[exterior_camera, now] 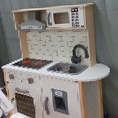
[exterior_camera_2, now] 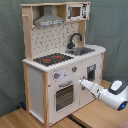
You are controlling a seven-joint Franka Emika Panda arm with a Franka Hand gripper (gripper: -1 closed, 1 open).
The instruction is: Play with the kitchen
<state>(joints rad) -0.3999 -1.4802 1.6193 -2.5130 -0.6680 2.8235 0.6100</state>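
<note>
Standing centre-frame in both exterior views, the kitchen point(exterior_camera_2: 62, 60) against a grey curtain. Reaching in from four o'clock in the second exterior view, the gripper point(exterior_camera_2: 81, 81) beside the oven door point(exterior_camera_2: 64, 96). Impossible to tell whether jaws are parted or closed.

Reaching in from the second exterior view's right, white arm point(exterior_camera_2: 111, 95) near-level (gripper point(exterior_camera_2: 81, 81) leading, slightly raised).
</note>
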